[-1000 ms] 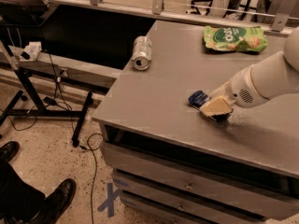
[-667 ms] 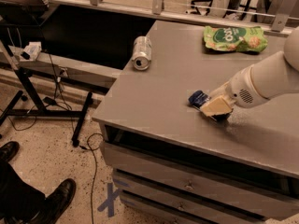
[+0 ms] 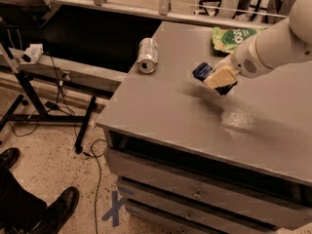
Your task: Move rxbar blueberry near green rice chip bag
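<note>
Can (image 3: pixel 147 55): lies on its side near the left edge of the worktop and has no part in the task. It is the landmark for everything below.
Snack bar (image 3: pixel 201 71): right of the can, tilted and clear of the worktop, with a shadow under it. It looks lifted so that it can be carried rather than dragged.
Gripper (image 3: pixel 214 77): right of the can, on the bar, at the end of a white arm reaching in from the right. The jaws look clenched on the bar's middle.
Green bag (image 3: pixel 233 37): right of the can and farther back, flat on the worktop and partly hidden by the arm. It is near the bar but apart from it, so the carry looks short.
Worktop (image 3: pixel 170 116): plain matt grey, with a bright patch right of the can and drawers (image 3: pixel 195 194) under the front edge.
Room: a metal stand (image 3: pixel 29 87) is left of the can. Below the can are dark shoes (image 3: pixel 61 204), a speckled floor (image 3: pixel 53 169) and a blue tape cross (image 3: pixel 114 209).
</note>
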`<act>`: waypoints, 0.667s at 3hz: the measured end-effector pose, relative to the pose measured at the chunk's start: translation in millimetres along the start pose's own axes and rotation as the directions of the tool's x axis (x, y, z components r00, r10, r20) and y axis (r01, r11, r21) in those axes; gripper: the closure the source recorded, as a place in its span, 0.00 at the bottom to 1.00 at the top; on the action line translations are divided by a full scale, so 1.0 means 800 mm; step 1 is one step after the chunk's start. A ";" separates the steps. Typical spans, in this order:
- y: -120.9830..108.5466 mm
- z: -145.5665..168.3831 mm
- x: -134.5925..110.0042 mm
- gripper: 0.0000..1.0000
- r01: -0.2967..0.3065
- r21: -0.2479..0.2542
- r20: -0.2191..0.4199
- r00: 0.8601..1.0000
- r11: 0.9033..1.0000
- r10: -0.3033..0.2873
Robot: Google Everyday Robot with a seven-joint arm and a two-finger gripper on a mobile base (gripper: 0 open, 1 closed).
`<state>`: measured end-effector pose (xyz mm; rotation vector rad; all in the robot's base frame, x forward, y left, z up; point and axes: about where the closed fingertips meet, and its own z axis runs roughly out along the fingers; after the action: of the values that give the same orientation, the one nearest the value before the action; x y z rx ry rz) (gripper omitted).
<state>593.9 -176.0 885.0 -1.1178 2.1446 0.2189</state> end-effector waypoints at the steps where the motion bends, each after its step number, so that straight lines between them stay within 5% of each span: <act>1: 0.001 0.001 0.001 1.00 0.000 -0.002 -0.002 1.000 1.000 0.000; 2: -0.027 -0.015 0.009 1.00 0.001 0.048 0.001 1.000 0.999 -0.001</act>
<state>602.2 -199.4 892.5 -1.0911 2.1372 0.1674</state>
